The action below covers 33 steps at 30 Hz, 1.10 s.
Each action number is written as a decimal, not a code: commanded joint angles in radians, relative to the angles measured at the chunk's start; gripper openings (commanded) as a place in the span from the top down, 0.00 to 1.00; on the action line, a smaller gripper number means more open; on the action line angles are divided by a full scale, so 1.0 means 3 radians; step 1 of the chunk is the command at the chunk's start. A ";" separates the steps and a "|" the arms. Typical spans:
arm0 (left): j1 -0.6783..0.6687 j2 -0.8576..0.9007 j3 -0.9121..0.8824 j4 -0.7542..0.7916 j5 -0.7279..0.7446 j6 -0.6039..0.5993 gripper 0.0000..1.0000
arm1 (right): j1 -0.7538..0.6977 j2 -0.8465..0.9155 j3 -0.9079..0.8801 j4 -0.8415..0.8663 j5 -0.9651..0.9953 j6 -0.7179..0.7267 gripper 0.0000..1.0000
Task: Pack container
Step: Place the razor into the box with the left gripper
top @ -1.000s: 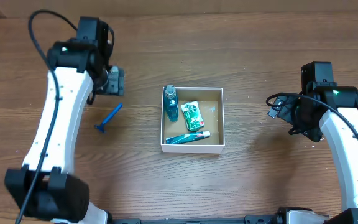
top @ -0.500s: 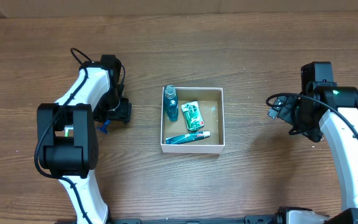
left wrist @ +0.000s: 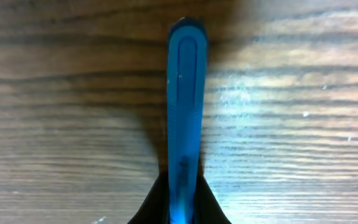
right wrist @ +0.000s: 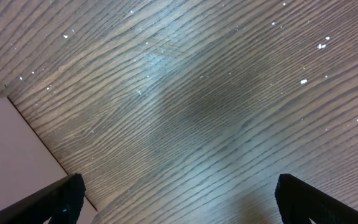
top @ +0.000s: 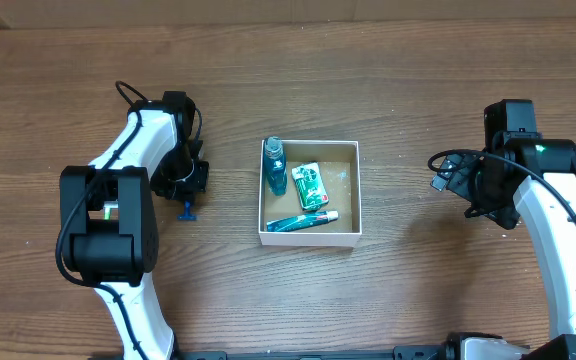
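Observation:
The container (top: 308, 238), a white-walled box with a brown floor, sits mid-table. In it lie a teal bottle (top: 274, 166), a green packet (top: 309, 186) and a toothpaste tube (top: 302, 222). My left gripper (top: 190, 181) is low over the table left of the box, shut on the handle of a blue razor (top: 184, 210). In the left wrist view the razor handle (left wrist: 185, 93) runs straight out from between the black fingers (left wrist: 213, 208). My right gripper (right wrist: 179, 199) hangs open over bare wood right of the box, and a white container corner (right wrist: 11, 149) shows at its left.
The wooden table (top: 418, 80) stretches all around the box. The right arm (top: 513, 165) and its cable loop (top: 443, 165) stand to the right of the box. The left arm's base (top: 193, 354) is near the front left.
The left arm swung down over the razor, and its jaws closed on the handle. The razor turned from its slanted lie and shifted slightly right. The right arm stayed still.

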State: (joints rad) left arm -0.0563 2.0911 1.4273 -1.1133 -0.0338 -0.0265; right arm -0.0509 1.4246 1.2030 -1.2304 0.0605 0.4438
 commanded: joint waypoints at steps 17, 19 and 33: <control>-0.2202 -0.1591 0.0219 0.0242 0.0131 0.1050 0.96 | -0.0003 -0.0072 -0.0005 0.0042 0.0052 -0.0020 0.00; -0.2260 -0.1339 0.0219 0.0234 0.0126 0.1050 0.96 | -0.0003 -0.0072 -0.0005 0.0041 0.0053 -0.0020 0.00; -0.2201 -0.0459 0.0580 -0.0174 -0.0089 0.0879 0.48 | -0.0004 -0.0072 -0.0005 0.0031 0.0052 -0.0020 0.00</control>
State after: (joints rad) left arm -0.7219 1.9717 1.5066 -1.1229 -0.0113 0.2642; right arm -0.0509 1.4246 1.2030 -1.2236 0.0605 0.4438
